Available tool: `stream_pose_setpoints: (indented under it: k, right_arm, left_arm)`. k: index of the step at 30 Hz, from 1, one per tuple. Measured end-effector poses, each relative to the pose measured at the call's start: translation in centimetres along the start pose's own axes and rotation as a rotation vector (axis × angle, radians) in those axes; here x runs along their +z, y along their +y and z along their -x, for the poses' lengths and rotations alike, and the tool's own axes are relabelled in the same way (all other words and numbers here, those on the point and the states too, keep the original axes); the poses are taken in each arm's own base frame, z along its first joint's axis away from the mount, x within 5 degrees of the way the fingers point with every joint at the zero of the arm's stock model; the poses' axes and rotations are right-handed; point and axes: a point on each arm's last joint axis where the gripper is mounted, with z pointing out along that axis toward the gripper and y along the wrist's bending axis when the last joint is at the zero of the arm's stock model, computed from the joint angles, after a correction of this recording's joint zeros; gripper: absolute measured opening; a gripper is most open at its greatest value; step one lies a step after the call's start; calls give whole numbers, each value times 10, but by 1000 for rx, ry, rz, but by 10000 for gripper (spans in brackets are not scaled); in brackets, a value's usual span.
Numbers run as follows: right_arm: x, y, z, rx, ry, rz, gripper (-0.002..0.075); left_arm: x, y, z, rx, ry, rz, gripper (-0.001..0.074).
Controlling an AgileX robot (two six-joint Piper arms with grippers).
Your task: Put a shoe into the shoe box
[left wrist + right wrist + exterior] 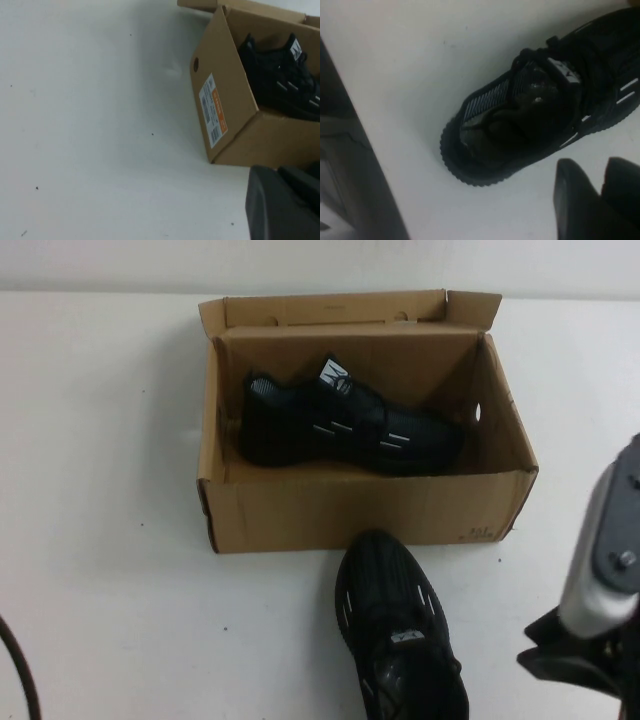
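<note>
While the right gripper hangs low at the table's near right edge, the second shoe lies just to its left, toe touching the shoe box – its fingers are slightly apart. The left gripper, fingers closed, sits well left of the box – one shoe already lies inside

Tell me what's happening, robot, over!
Right end effector beside the loose shoe, holding nothing. Left end effector raised, left of the shoe box. One shoe in box. Nothing blocking.
</note>
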Motion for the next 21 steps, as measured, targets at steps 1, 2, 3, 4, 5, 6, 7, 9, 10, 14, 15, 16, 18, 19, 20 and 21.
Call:
stream_pose_setpoints:
  k: [1,2,3,4,5,6,7,9,10,14,15,16,18,19,20,21]
  right_arm:
    - [5,2,2,-41,20,-2,114]
    - [11,4,4,-93,40,-12,117]
    - [16,5,7,-147,54,-28,120]
    - [21,7,9,-201,64,-46,121]
    - [26,9,12,-252,70,-66,122]
    - [31,10,15,-298,70,-85,122]
    - [36,10,18,-328,72,-96,122]
    - [47,12,25,-384,67,-110,125]
    - [51,13,28,-399,65,-111,129]
    - [74,15,34,-434,117,-86,174]
    - [79,14,35,-429,128,-77,182]
    - [83,14,35,-425,135,-71,186]
    - [88,13,38,-422,144,-66,192]
    - [89,13,39,-420,143,-65,193]
    - [88,13,41,-421,138,-67,194]
    - [88,13,42,-420,133,-67,194]
  left_arm:
    - [0,0,0,6,5,-2,-3]
    - [0,0,-1,18,13,-4,-3]
    - [0,0,-2,33,19,-5,-3]
    - [0,0,-3,47,28,-4,-3]
    - [0,0,-4,63,42,-4,-3]
    - [0,0,-5,78,58,-2,-3]
    - [0,0,-7,85,74,0,-3]
    - [-1,1,-10,100,108,3,-3]
    - [-1,1,-11,102,121,4,-3]
    - [-1,1,-13,109,144,7,-3]
    - [-1,2,-13,112,144,9,-3]
    - [-1,2,-13,113,144,11,-3]
    - [-1,2,-13,114,144,12,-3]
    - [-1,2,-13,114,144,12,-3]
    - [-1,2,-14,111,150,9,-3]
    - [-1,2,-14,109,156,8,-3]
